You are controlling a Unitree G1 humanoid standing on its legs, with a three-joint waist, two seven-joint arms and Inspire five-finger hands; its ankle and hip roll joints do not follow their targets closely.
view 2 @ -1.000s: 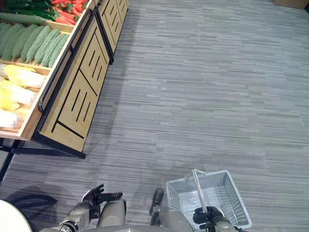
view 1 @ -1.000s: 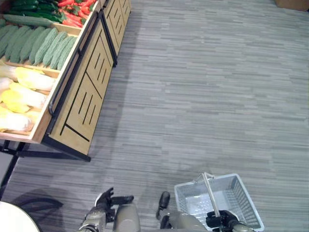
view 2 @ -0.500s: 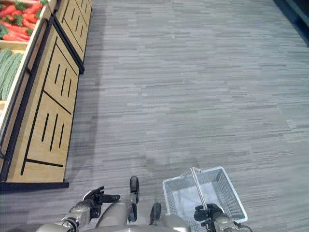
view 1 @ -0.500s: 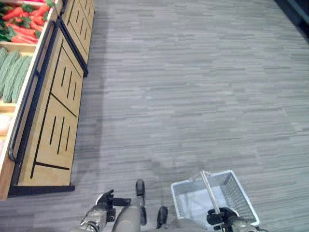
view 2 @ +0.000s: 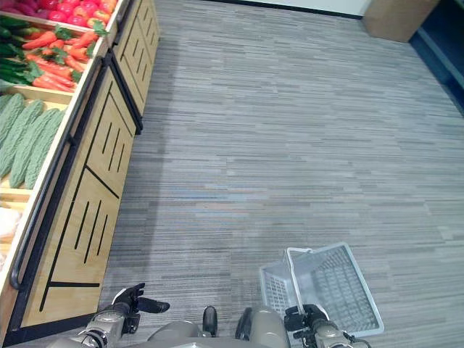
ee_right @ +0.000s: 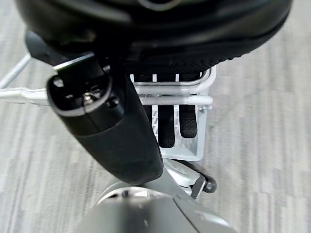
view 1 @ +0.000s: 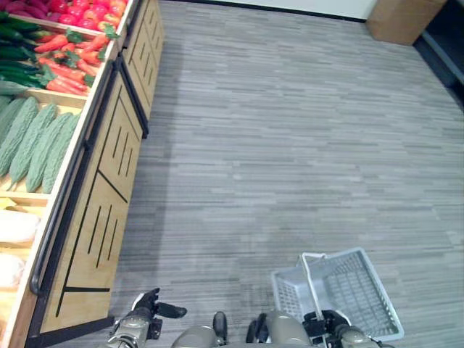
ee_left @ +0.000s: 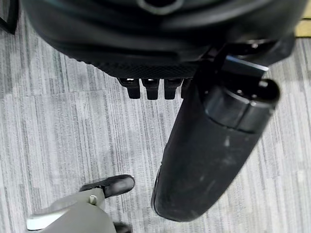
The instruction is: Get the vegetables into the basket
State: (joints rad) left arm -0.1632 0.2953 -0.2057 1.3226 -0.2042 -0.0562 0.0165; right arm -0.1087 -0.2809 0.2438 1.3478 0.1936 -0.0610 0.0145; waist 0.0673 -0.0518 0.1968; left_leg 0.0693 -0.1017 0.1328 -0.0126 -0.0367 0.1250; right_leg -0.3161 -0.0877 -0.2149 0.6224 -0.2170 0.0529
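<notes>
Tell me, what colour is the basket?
The basket is pale grey plastic with slotted sides, clearest in the left eye view.

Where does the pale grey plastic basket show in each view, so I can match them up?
Left eye view: basket at lower right, on the floor side of the right hand.
Right eye view: lower right.
Right wrist view: its rim and handle past the curled fingers.
Left wrist view: grey floor, no basket.
Shared landmark: the upright handle at the basket's left end.
</notes>
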